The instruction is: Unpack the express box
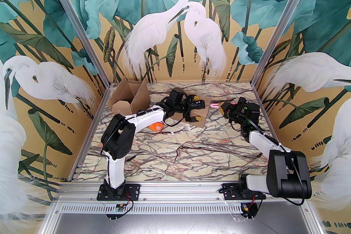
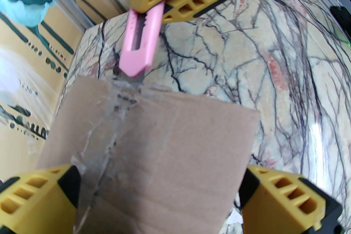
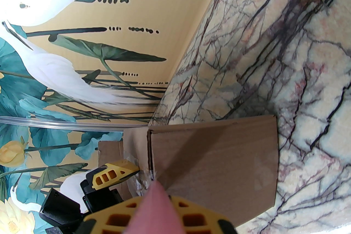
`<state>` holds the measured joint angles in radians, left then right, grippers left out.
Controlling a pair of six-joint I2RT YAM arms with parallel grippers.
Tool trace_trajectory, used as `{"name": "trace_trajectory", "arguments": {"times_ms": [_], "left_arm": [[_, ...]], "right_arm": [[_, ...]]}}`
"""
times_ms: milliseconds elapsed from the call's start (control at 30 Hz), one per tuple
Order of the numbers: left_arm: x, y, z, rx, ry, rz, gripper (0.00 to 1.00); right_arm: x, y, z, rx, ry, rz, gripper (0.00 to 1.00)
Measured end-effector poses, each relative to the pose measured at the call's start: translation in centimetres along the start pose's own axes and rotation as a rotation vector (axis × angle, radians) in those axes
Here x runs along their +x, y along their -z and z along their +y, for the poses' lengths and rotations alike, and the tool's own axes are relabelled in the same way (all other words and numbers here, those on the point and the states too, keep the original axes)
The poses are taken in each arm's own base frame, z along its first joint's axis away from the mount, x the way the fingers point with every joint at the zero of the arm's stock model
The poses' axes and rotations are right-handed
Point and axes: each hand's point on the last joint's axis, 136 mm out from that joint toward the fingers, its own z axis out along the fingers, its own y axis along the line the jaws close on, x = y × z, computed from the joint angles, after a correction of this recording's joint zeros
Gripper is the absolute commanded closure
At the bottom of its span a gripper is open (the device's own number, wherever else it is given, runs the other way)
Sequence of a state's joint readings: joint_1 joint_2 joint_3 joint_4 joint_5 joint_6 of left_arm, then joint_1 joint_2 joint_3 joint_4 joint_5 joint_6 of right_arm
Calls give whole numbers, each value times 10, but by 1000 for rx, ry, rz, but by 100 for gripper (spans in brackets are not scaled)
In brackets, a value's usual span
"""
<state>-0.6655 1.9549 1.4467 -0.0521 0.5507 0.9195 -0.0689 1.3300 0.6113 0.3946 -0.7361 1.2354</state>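
Note:
The express box [image 1: 199,114] is a small brown cardboard box lying at the back middle of the marble table, with clear tape torn along its top seam [image 2: 115,123]. My left gripper [image 1: 196,108] is open and straddles the box, one yellow finger [image 2: 41,200] at each side of it. My right gripper [image 1: 222,107] is shut on a pink utility knife [image 2: 139,41] that points left. The blade tip rests at the far end of the taped seam. The right wrist view has the box [image 3: 214,161] just beyond the knife's pink body [image 3: 156,202].
A larger cardboard box [image 1: 129,98] stands with its flaps open at the back left corner. An orange-and-white item [image 1: 156,126] lies under my left forearm, with scraps of tape [image 1: 172,132] beside it. Painted walls close in the table on three sides.

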Motion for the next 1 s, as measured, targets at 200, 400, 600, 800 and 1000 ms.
{"name": "trace_trajectory", "arguments": {"times_ms": [200,400,600,800,1000], "left_arm": [[-2,8,-11,48,-33,-26,0],[-3,12,-14,60,-65,-26,0],[-5,14,-14,60,-78,-25,0],[-4,13,-15,62,-86,-23,0],[-6,12,-16,64,-91,-26,0]], "right_arm": [[11,5,1,24,-9,31,100],[15,6,2,24,-28,48,100],[16,6,3,20,-75,53,100],[17,7,-3,29,-134,46,100],[15,12,-5,31,-164,27,100]]}}
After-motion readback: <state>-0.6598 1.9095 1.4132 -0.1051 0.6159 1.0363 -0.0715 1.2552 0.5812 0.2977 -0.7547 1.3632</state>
